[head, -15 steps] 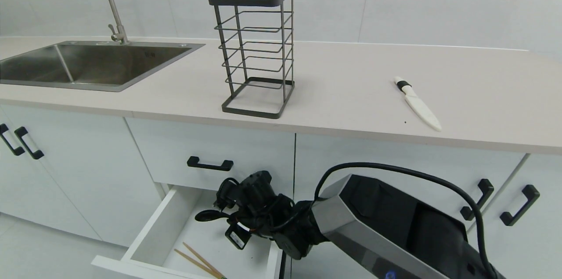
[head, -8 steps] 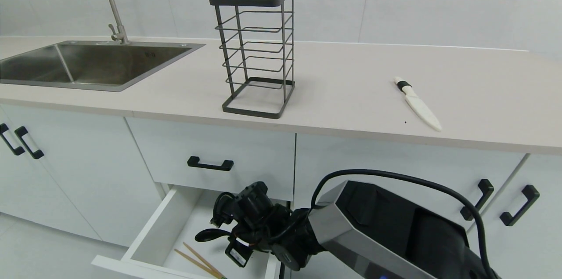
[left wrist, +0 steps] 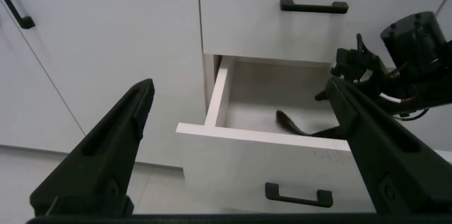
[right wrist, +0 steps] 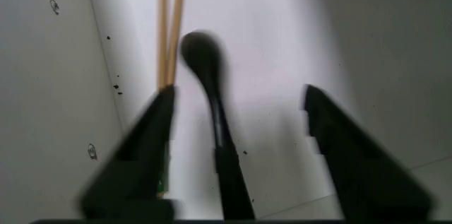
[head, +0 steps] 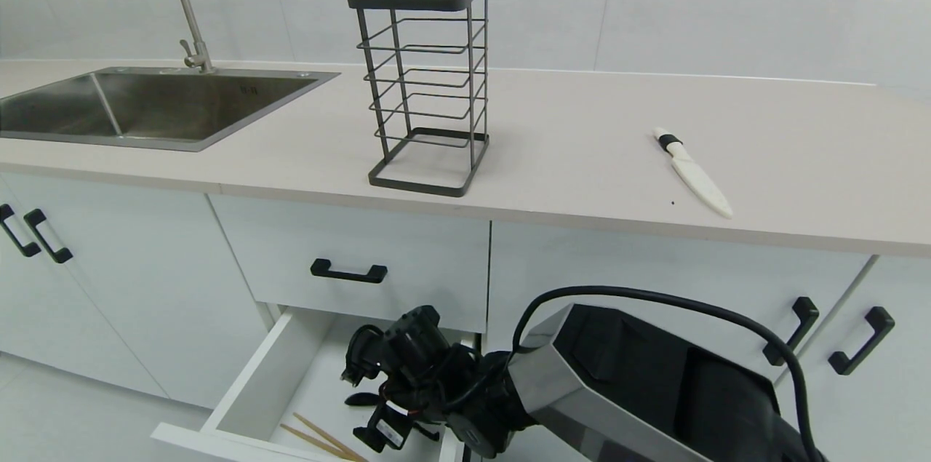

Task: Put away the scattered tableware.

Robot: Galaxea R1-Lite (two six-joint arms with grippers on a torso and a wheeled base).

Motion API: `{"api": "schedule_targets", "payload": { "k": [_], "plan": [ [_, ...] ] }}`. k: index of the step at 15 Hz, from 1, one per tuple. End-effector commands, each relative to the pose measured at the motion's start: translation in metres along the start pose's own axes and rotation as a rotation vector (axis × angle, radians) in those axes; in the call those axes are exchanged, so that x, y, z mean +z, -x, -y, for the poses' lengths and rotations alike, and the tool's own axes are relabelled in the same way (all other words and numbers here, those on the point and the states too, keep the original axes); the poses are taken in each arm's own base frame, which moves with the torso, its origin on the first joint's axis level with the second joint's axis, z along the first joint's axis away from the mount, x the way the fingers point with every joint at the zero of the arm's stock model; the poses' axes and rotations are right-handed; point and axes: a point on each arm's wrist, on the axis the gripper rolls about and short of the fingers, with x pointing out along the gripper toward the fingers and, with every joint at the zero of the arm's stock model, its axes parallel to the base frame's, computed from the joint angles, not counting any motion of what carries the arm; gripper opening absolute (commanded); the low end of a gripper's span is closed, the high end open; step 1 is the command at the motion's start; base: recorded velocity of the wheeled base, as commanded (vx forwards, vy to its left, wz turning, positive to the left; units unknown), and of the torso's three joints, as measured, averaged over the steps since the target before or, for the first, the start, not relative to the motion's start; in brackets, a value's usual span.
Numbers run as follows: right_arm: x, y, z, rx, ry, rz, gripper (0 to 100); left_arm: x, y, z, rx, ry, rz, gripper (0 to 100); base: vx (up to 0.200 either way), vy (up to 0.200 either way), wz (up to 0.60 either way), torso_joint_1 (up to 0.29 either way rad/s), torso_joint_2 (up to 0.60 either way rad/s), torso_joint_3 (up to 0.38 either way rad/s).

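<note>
A black spoon (right wrist: 212, 97) lies on the floor of the open lower drawer (head: 240, 389), beside a pair of wooden chopsticks (right wrist: 169, 33). My right gripper (right wrist: 239, 97) hangs low inside the drawer, open, with a finger on each side of the spoon's handle and a gap to both. In the head view the spoon (head: 361, 398) shows just left of the right gripper (head: 396, 433). The left gripper (left wrist: 240, 90) is open and holds nothing, out in front of the drawer (left wrist: 212, 107). A white knife (head: 691, 172) with a black band lies on the counter at the right.
A tall dark wire knife rack (head: 425, 80) stands mid-counter, with a steel sink (head: 87, 131) and faucet (head: 182, 4) to its left. A closed drawer with a black handle (head: 348, 273) sits right above the open one, close over my right wrist.
The right gripper has opened and shifted a little inside the drawer. The spoon now lies on the drawer floor between the opened fingers.
</note>
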Motion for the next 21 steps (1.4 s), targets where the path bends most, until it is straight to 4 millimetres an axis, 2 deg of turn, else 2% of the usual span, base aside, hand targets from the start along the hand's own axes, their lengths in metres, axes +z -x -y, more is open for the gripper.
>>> {"api": "schedule_targets", "payload": {
  "k": [1, 3, 5, 6, 8, 11, 15, 16, 18, 19, 21],
  "plan": [
    [0.013, 0.016, 0.0, -0.008, 0.014, 0.048, 100, 0.0, 0.0, 0.0, 0.0, 0.0, -0.001, 100, 0.0, 0.0, 0.0, 0.0, 0.0, 0.0],
    [0.03, 0.03, -0.006, -0.007, 0.026, 0.094, 100, 0.0, 0.0, 0.0, 0.0, 0.0, -0.001, 100, 0.0, 0.0, 0.0, 0.0, 0.0, 0.0],
    [0.059, 0.057, -0.011, -0.016, 0.04, 0.189, 100, 0.0, 0.0, 0.0, 0.0, 0.0, -0.001, 100, 0.0, 0.0, 0.0, 0.0, 0.0, 0.0],
    [0.061, 0.06, -0.012, -0.014, 0.041, 0.197, 100, 0.0, 0.0, 0.0, 0.0, 0.0, -0.001, 100, 0.0, 0.0, 0.0, 0.0, 0.0, 0.0],
    [0.084, 0.096, -0.024, -0.009, 0.044, 0.302, 100, 0.0, 0.0, 0.0, 0.0, 0.0, -0.001, 100, 0.0, 0.0, 0.0, 0.0, 0.0, 0.0],
    [0.091, 0.129, -0.038, -0.011, 0.006, 0.356, 100, 0.0, 0.0, 0.0, 0.0, 0.0, -0.001, 100, 0.0, 0.0, 0.0, 0.0, 0.0, 0.0],
    [0.08, 0.168, -0.058, 0.002, -0.037, 0.379, 100, 0.0, 0.0, 0.0, 0.0, 0.0, -0.001, 100, 0.0, 0.0, 0.0, 0.0, 0.0, 0.0],
    [0.072, 0.187, -0.064, -0.009, -0.041, 0.38, 100, 0.0, 0.0, 0.0, 0.0, 0.0, -0.001, 100, 0.0, 0.0, 0.0, 0.0, 0.0, 0.0],
    [0.059, 0.212, -0.069, -0.01, -0.049, 0.383, 100, 0.0, 0.0, 0.0, 0.0, 0.0, -0.001, 100, 0.0, 0.0, 0.0, 0.0, 0.0, 0.0],
    [0.049, 0.223, -0.07, -0.009, -0.056, 0.378, 100, 0.0, 0.0, 0.0, 0.0, 0.0, -0.001, 100, 0.0, 0.0, 0.0, 0.0, 0.0, 0.0],
    [0.003, 0.261, -0.058, -0.043, -0.081, 0.334, 100, 0.0, 0.0, 0.0, 0.0, 0.0, -0.001, 100, 0.0, 0.0, 0.0, 0.0, 0.0, 0.0]
  ]
}}
